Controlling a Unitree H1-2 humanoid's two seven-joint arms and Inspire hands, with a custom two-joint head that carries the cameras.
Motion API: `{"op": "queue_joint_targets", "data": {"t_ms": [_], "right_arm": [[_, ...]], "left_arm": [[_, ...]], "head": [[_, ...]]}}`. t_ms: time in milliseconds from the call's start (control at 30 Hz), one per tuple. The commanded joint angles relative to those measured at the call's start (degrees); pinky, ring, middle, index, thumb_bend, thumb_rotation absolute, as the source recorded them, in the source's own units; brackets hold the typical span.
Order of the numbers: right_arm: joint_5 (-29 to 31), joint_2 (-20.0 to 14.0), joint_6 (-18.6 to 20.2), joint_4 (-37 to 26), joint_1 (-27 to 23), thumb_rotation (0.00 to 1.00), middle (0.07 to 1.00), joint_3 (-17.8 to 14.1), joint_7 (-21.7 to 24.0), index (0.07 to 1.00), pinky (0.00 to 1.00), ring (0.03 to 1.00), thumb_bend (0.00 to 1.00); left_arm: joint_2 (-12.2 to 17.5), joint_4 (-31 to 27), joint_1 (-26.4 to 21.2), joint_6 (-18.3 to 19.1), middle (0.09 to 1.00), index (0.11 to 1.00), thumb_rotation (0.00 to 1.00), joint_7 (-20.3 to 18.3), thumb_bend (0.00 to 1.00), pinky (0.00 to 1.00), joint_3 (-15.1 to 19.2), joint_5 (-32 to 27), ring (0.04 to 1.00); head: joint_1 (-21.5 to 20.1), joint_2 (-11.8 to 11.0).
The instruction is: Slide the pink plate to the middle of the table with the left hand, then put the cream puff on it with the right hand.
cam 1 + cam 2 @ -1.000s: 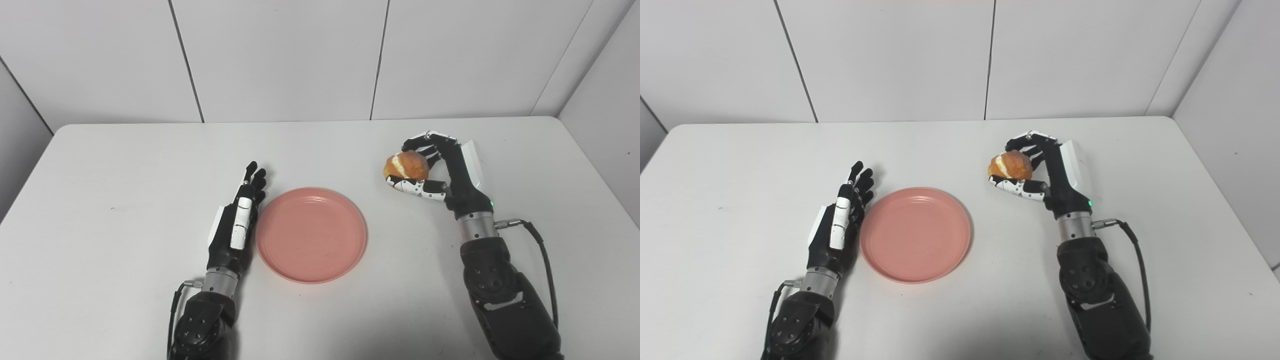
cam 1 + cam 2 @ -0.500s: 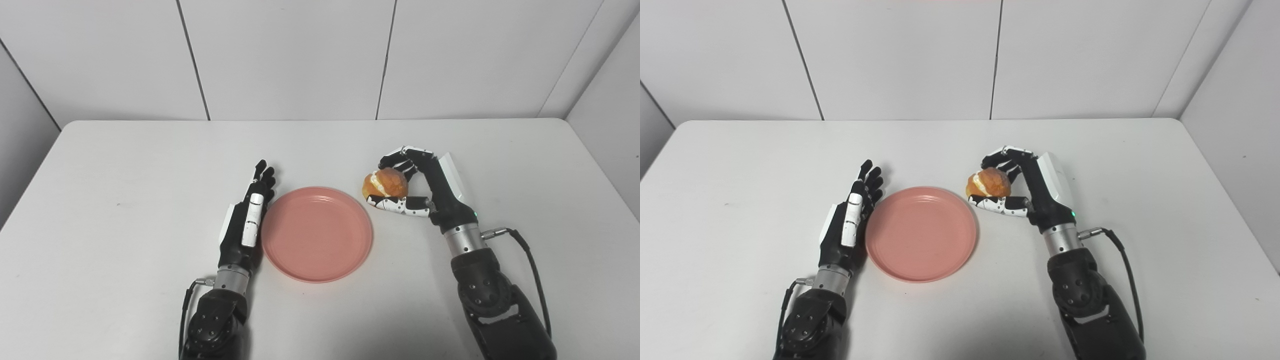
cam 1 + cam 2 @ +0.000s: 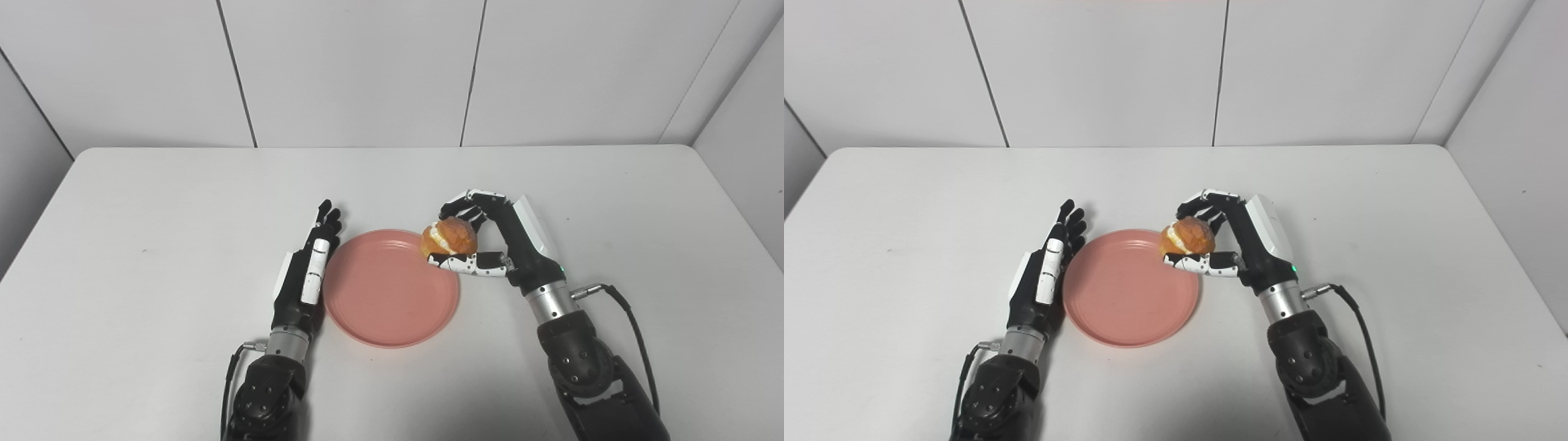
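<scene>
The pink plate [image 3: 383, 300] lies flat near the middle of the white table [image 3: 153, 202]. My left hand [image 3: 304, 275] rests open beside the plate's left rim, fingers straight and pointing away from me. My right hand [image 3: 496, 245] is shut on the cream puff [image 3: 448, 237], a golden bun with white cream in its split. The puff hangs just above the plate's far right rim, thumb beneath it and fingers curled over its top. In the right eye view the cream puff [image 3: 1188, 236] sits over the plate [image 3: 1121, 300] edge likewise.
White wall panels stand behind the table's far edge. A black cable [image 3: 631, 318] runs from my right wrist down the forearm.
My right hand has carried the cream puff leftward and toward me, from the table's right part to over the plate's right rim. The left hand stays beside the plate. The camera shifted slightly.
</scene>
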Motion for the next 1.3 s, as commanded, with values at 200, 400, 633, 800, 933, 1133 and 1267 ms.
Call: {"op": "queue_joint_targets", "data": {"t_ms": [200,400,633,800,933,1133,1267], "right_arm": [[0.1,1.0,-3.4,-1.3,-1.7,0.0,0.522,1.1,0.9,0.481,0.37,0.477,0.5],[-1.0,0.9,-4.3,-0.5,-1.9,0.0,0.547,1.9,1.5,0.478,0.35,0.465,0.49],[-1.9,0.6,-4.4,-0.3,-2.3,0.0,0.556,3.0,2.9,0.482,0.34,0.456,0.49],[-2.5,0.8,-5.9,0.8,-2.4,0.0,0.554,4.7,3.5,0.454,0.37,0.49,0.49],[-3.6,1.4,-6.2,1.9,-2.5,0.0,0.555,5.7,3.3,0.453,0.36,0.488,0.49],[-4.6,1.6,-7.8,4.4,-2.3,0.0,0.553,7.2,3.1,0.454,0.36,0.483,0.49],[-5.6,1.6,-9.1,6.2,-2.7,0.0,0.555,7.8,2.7,0.462,0.36,0.482,0.49]], "left_arm": [[-1.2,1.7,3.4,0.3,0.98,0.994,1.0,1.2,0.62,1.0,-0.9,0.8,0.984],[-1.4,1.0,3.4,1.1,0.981,0.994,1.0,1.4,0.62,0.99,-1.7,1.6,0.981],[-1.3,0.8,3.3,1.7,0.975,0.981,1.0,2.0,0.65,0.98,-2.3,2.7,0.976],[-1.3,1.2,3.4,0.5,0.983,0.985,1.0,1.4,0.62,1.0,-1.9,1.6,0.983],[-1.1,2.1,3.2,-0.6,0.978,0.982,1.0,1.5,0.61,0.99,-1.8,1.7,0.977],[-0.7,1.5,3.2,0.0,0.977,0.984,1.0,1.0,0.61,0.98,-1.8,1.6,0.974],[-0.6,1.8,3.1,-0.3,0.981,0.986,1.0,0.7,0.61,0.98,-1.7,1.1,0.976]], "head": [[-0.1,0.2],[0.8,0.2],[1.8,0.3],[1.3,0.3],[1.0,0.1],[0.3,0.3],[0.2,0.1]]}}
